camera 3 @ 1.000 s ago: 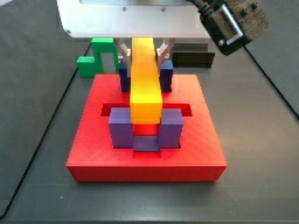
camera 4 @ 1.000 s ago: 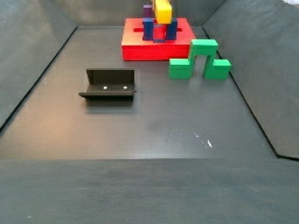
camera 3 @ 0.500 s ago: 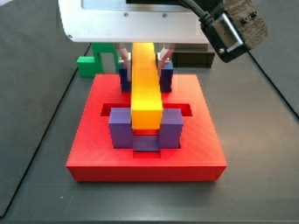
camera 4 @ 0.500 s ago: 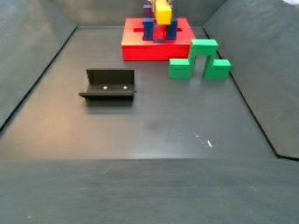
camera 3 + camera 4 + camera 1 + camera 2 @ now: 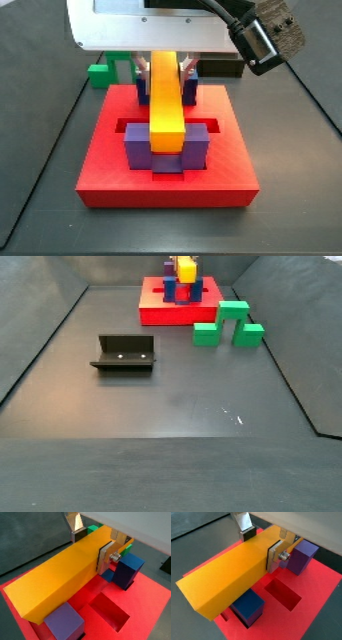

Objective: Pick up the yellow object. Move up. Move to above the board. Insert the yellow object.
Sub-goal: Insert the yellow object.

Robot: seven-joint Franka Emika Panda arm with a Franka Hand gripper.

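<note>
Inserting step in hand: end effector (image 5: 93, 542) clamped on the yellow object (image 5: 164, 95), held over the board (image 5: 167, 175), near end between the purple blocks (image 5: 167, 148). Next move, judged: lower straight, then release.

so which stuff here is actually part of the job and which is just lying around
In the job:
yellow object, clamped in the gripper above the board
board, red

Lying about:
green blocks beside the board
fixture on the floor
</note>
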